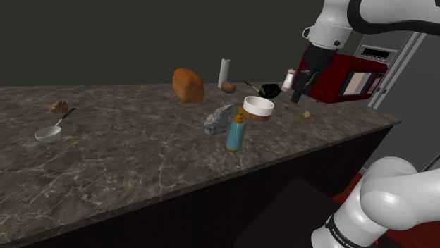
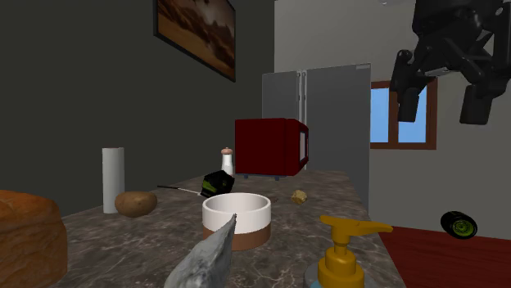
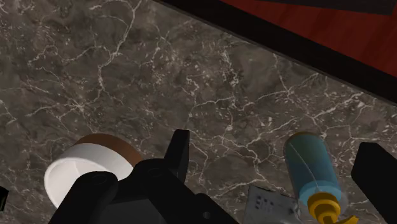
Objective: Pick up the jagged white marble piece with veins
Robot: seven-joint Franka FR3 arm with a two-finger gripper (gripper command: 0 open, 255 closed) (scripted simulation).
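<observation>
The jagged grey-white piece (image 1: 218, 120) lies on the dark veined counter (image 1: 127, 162), between a white bowl with a brown base (image 1: 258, 108) and a blue pump bottle (image 1: 235, 132). In the second exterior view the piece (image 2: 205, 258) pokes up in front of the bowl (image 2: 237, 217). My gripper (image 1: 299, 95) hangs open well above the counter, toward the shoulder view's right of the piece, nothing between its fingers. It also appears high up in the second exterior view (image 2: 442, 98). In the wrist view the piece (image 3: 270, 205) lies below the open gripper (image 3: 277, 168), beside the bottle (image 3: 312, 168).
A bread loaf (image 1: 187, 84), a white roll (image 1: 224, 72), a potato (image 1: 228, 87), a black object (image 1: 269, 90) and a shaker (image 1: 288, 79) line the back. A red microwave (image 1: 338, 77) stands behind the gripper. A ladle (image 1: 48, 132) lies far left. The counter edge runs near the bottle.
</observation>
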